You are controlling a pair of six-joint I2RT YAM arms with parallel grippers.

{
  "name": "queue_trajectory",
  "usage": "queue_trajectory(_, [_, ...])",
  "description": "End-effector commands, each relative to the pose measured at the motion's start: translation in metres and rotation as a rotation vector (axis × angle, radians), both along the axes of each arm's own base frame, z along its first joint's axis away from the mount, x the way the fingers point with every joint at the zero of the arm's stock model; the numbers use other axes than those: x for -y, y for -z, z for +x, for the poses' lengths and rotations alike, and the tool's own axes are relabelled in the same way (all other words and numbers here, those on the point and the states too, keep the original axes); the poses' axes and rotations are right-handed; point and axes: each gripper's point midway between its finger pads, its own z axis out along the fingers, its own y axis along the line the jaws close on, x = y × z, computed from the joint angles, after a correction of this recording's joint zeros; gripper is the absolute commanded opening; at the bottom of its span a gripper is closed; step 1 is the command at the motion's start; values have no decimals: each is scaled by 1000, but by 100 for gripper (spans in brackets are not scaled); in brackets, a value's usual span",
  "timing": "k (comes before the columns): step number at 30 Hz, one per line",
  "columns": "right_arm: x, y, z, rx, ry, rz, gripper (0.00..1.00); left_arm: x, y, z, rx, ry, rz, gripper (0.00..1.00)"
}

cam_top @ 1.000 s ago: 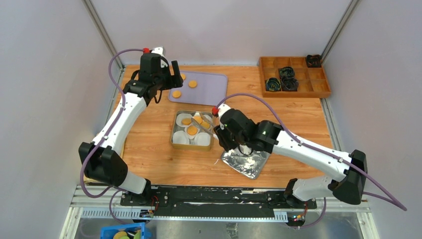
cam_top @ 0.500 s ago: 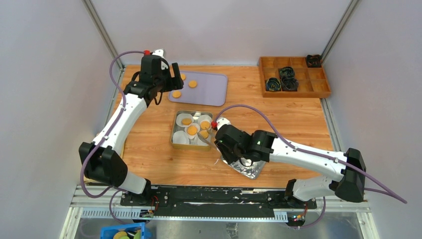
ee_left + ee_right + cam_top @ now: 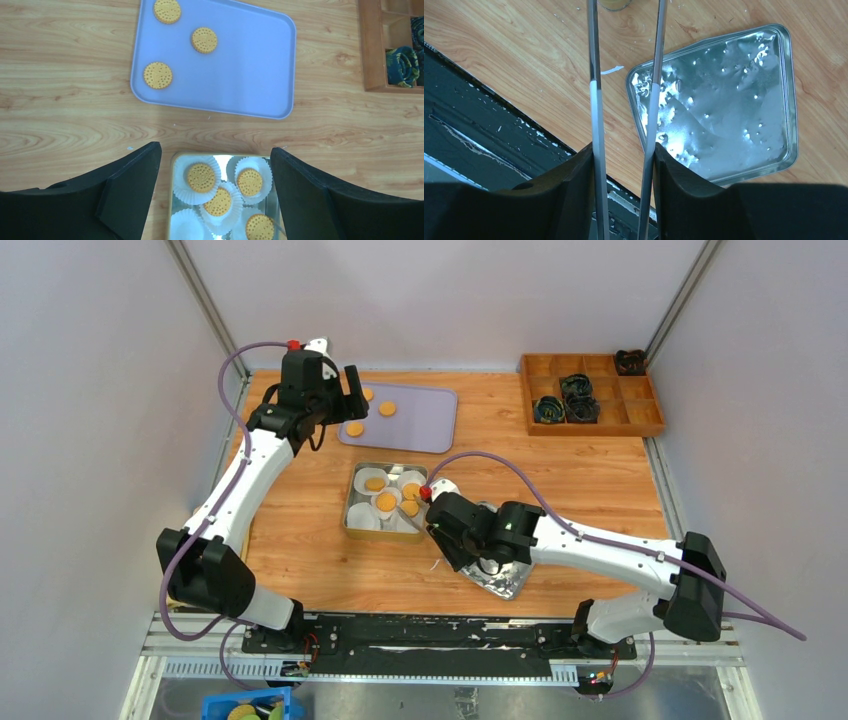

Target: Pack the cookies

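Three cookies (image 3: 158, 75) lie on the lilac tray (image 3: 250, 65) by the table's far edge, with four more in paper liners (image 3: 187, 192) inside the tin (image 3: 349, 510) mid-table. The left gripper (image 3: 215, 148) gapes wide above them, and the right gripper (image 3: 624, 150) pinches tongs (image 3: 595, 100).

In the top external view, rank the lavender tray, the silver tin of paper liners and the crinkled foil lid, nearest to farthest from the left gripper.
1. Lavender rectangular tray, far side, right beside the open left gripper.
2. Square silver metal tin with white paper liners, mid-table.
3. Crinkled silver foil lid, near edge, right of centre.
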Motion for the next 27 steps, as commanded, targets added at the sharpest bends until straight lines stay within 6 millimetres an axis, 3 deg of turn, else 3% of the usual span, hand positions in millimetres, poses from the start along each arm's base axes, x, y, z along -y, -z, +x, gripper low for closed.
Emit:
queue_trajectory(1, [-6,-9,-3,6,-6,24,45,-5,-10,-3,22,-12,0,86])
queue_trajectory(13, [-7,-16,-2,15,-6,45,49,-2,-15,-4,30,6,-11,87])
queue_trajectory(16, [-6,-20,2,37,6,46,46,-3,-17,-5,36,3,-10,87])
queue_trajectory(21, [-2,-48,33,200,69,38,41,-4,-21,-6,47,0,-12,87])
queue_trajectory(27, [-16,-83,84,305,114,68,37,-5,-20,-5,50,-8,-8,87])
